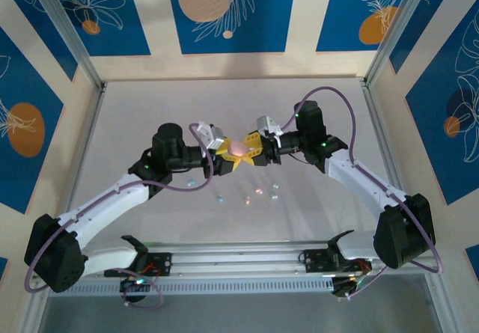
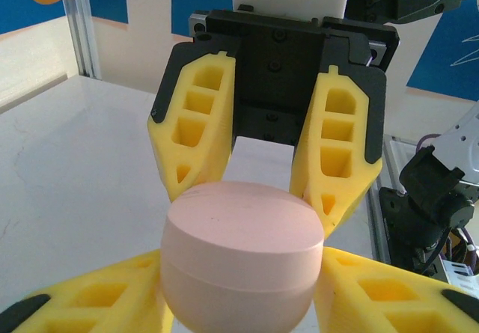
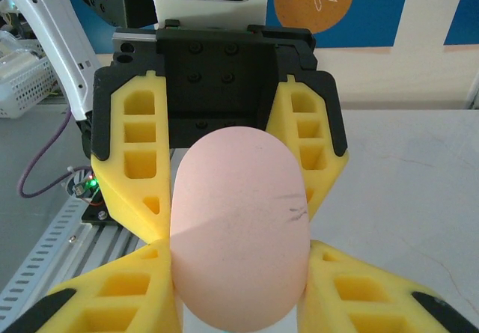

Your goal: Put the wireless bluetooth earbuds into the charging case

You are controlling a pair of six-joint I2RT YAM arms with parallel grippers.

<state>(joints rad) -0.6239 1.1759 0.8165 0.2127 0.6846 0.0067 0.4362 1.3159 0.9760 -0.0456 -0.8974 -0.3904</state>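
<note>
A closed pink charging case [image 1: 238,149] hangs in mid-air over the table's centre, between my two grippers. My left gripper [image 1: 227,159] is still closing on it, yellow fingers [image 2: 112,303] at each side. My right gripper [image 1: 253,147] is shut on the same case [image 3: 239,236], which stands tall and oval between its fingers [image 3: 359,295]. Each wrist view shows the other gripper's fingers [image 2: 198,123] [image 3: 138,153] behind the case. Several tiny earbuds lie loose on the table nearer the bases: a pale blue one [image 1: 220,197], a pink one [image 1: 259,191], a mint-white one [image 1: 275,187].
The white table [image 1: 150,116] is walled by aluminium posts [image 1: 75,41] and blue patterned panels. A metal rail [image 1: 239,257] carrying both arm bases runs along the near edge. Another small earbud [image 1: 191,183] lies under the left forearm.
</note>
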